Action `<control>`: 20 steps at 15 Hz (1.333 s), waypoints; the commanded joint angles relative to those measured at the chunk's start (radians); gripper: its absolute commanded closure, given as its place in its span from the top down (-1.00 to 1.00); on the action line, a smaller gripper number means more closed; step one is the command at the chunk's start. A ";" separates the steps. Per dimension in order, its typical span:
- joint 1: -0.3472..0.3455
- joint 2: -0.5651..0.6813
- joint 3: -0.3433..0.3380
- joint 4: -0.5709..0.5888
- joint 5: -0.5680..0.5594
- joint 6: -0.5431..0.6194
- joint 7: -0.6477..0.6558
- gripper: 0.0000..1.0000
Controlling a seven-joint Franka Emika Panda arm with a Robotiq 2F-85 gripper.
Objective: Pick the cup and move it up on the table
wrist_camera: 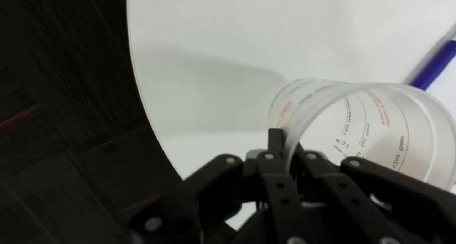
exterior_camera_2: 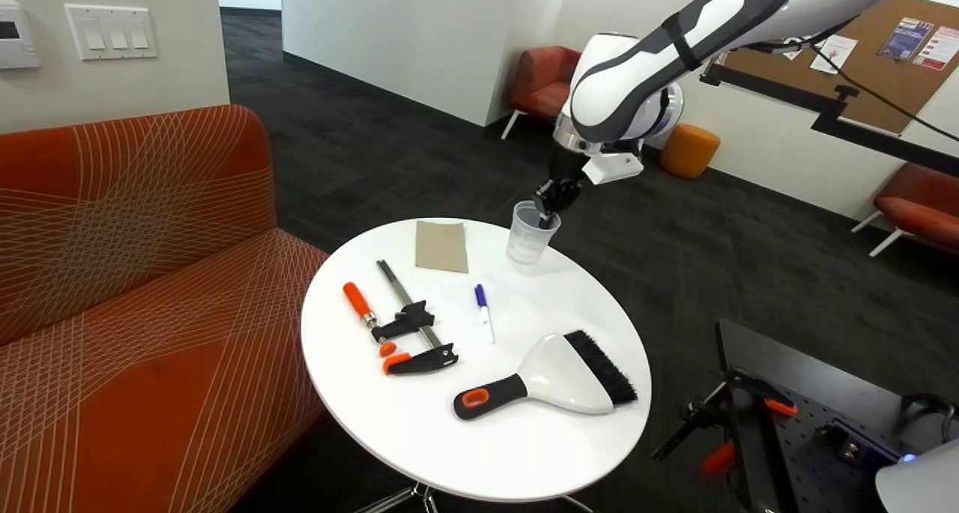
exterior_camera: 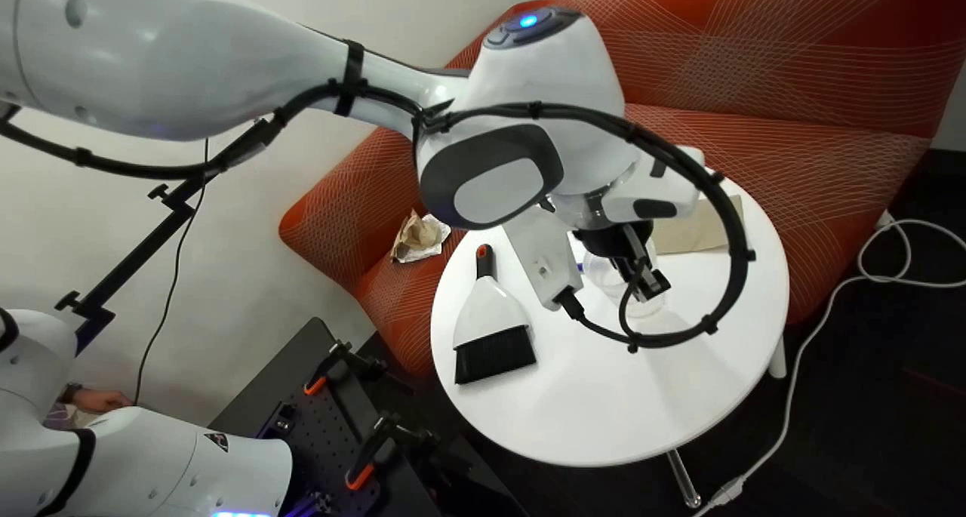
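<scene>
The cup, translucent whitish plastic with printed lines, stands nearly upright near the edge of the white round table in an exterior view [exterior_camera_2: 525, 242]. In the wrist view the cup [wrist_camera: 386, 130] opens toward the camera. My gripper [wrist_camera: 285, 144] has one finger inside and one outside the cup wall, pinched on its rim. The gripper [exterior_camera_2: 547, 215] comes down on the rim from above. In an exterior view the gripper [exterior_camera: 650, 283] partly covers the cup [exterior_camera: 601, 274]. The table [exterior_camera_2: 419, 434] also shows there [exterior_camera: 581, 404]. I cannot tell whether the cup's base touches it.
On the table lie a white brush with black bristles [exterior_camera_2: 562, 374], an orange-handled clamp [exterior_camera_2: 413, 317], a blue-capped marker [exterior_camera_2: 485, 318] and a brown paper square [exterior_camera_2: 441, 247]. The marker cap [wrist_camera: 434, 65] is close to the cup. A red-orange couch [exterior_camera: 785, 56] stands beside the table.
</scene>
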 commanded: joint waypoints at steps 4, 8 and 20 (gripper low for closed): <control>-0.003 -0.148 0.107 -0.057 0.056 -0.001 -0.114 -0.97; 0.005 -0.120 0.172 -0.018 0.103 -0.005 -0.197 -0.97; 0.086 0.027 0.182 0.079 0.041 -0.001 -0.213 -0.97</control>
